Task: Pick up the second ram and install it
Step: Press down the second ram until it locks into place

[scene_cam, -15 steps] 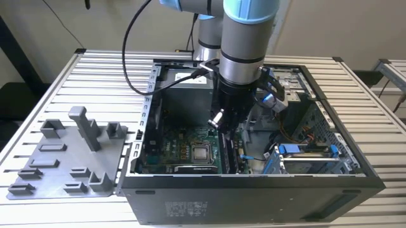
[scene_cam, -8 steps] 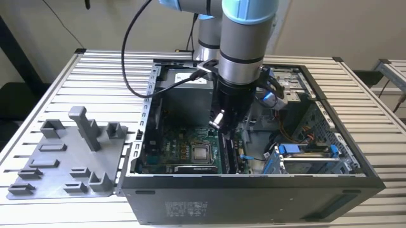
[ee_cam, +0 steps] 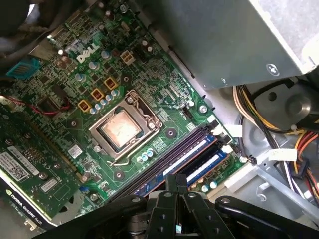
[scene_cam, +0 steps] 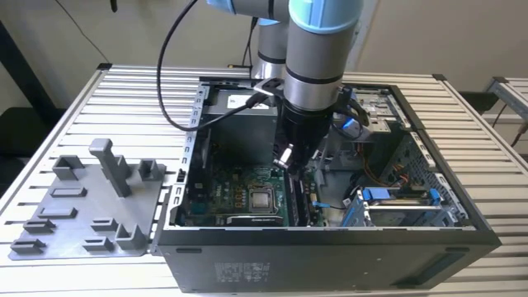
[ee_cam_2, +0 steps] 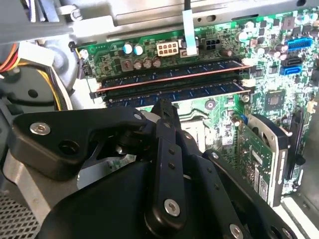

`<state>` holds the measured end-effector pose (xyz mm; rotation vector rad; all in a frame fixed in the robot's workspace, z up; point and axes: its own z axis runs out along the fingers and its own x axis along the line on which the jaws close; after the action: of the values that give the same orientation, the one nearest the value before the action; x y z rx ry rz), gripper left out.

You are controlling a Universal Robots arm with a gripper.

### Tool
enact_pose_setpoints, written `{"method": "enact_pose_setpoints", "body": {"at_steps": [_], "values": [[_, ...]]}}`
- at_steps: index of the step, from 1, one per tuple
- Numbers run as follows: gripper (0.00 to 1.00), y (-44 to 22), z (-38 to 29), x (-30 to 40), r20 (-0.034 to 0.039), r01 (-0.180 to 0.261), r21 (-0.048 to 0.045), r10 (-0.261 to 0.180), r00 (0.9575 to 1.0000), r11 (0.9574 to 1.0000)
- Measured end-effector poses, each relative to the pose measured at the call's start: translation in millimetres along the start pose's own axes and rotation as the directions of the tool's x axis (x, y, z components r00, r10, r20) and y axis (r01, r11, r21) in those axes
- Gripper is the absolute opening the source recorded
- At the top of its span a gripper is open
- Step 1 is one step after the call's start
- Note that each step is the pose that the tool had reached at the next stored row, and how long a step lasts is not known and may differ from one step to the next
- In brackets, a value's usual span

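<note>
Hovering gripper [ee_cam_2: 167, 107] just above second ram [ee_cam_2: 174, 92], seated in slot.

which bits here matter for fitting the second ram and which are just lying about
For the job:
- gripper, down over the memory slots
- ram sticks sitting in the slots
- motherboard
- computer case

Just there:
- grey parts tray
- processor
- blue drive bracket
- loose cables
</note>
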<state>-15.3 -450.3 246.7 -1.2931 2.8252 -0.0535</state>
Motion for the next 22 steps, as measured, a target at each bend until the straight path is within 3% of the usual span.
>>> {"method": "enact_pose_setpoints", "body": {"at_steps": [4, 11, 13, 19, 22], "values": [[0.11, -0.4, 0.4, -0.3, 0.0002, 0.039, -0.0026, -0.039, 0.9992, 0.9992], [0.11, -1.3, 4.5, -0.6, -0.0193, 0.088, -0.0255, -0.089, 0.9959, 0.9958], [0.11, -1.2, 4.6, -0.5, -0.0200, 0.113, -0.0273, -0.114, 0.9933, 0.9932], [0.11, -1.3, 4.8, -0.6, -0.0157, 0.200, -0.0287, -0.201, 0.9795, 0.9793], [0.11, -1.3, 4.8, -0.6, -0.0135, 0.246, -0.0290, -0.246, 0.9691, 0.9689]]}}
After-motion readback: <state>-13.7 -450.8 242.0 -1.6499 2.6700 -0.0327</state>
